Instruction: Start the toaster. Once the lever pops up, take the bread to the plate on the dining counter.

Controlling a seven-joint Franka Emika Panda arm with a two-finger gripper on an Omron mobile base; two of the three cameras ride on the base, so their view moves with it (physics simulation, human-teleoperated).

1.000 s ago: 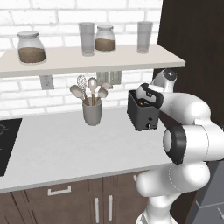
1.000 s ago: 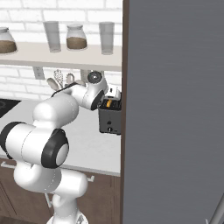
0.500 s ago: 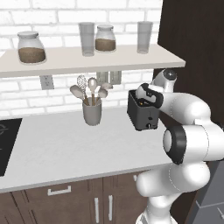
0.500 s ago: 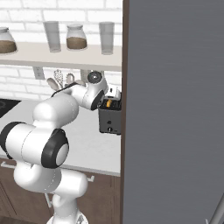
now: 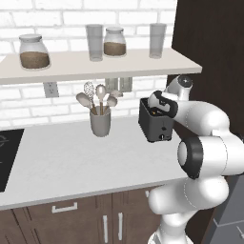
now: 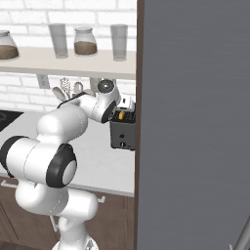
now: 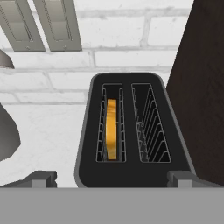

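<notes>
The dark toaster (image 5: 155,126) stands on the pale worktop against the tall dark cabinet, also seen in the right base view (image 6: 122,135). From above, the toaster (image 7: 131,173) shows two slots. The bread (image 7: 112,129) stands on edge, sunk down in the left slot, its golden crust up. My gripper (image 7: 111,179) hovers just above the toaster's near end, open, one fingertip (image 7: 41,178) on each side and nothing between them. The hand (image 5: 162,104) sits right over the toaster top. The plate and the dining counter are out of view.
A grey utensil cup (image 5: 100,122) with spoons stands left of the toaster. The shelf (image 5: 95,66) above holds jars and glasses. A dark cabinet wall (image 5: 209,47) closes the right side. A cooktop (image 5: 5,157) lies at far left. Wall sockets (image 7: 43,24) sit behind.
</notes>
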